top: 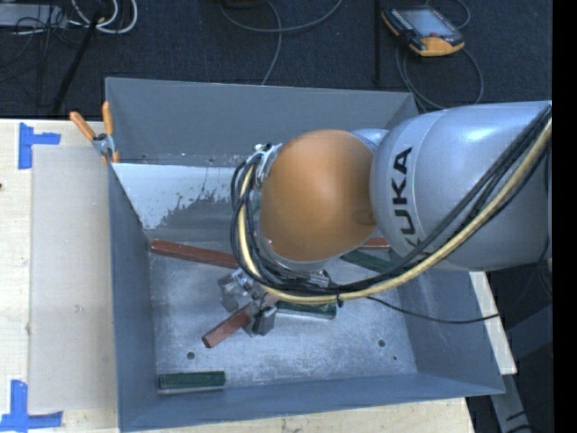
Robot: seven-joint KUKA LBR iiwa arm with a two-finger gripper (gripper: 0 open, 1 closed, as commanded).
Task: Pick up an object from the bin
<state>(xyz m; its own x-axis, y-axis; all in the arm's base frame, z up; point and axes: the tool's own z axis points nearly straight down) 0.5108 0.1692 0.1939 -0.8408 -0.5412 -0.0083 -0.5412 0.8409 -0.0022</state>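
I can't tell whether my jaws are open or closed. They sit at the upper end of a short reddish-brown stick lying left of centre on the floor of the bin. It looks light, stiff and narrow, so I'd grip it across its width, mid-length. A dark green bar lies nearer the front wall.

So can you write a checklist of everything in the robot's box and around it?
Surface: grey metal bin, floor scuffed and speckled.
Job's things: short brown stick, one end at the gripper; whether it is gripped cannot be told.
Clutter: long brown stick further back; dark green bar by the near wall; green piece under the wrist.
Grippers: gripper low over the bin's middle.
Cables: black and yellow cables looped round the orange cover.
Surroundings: dark floor with cords and orange-and-black devices.
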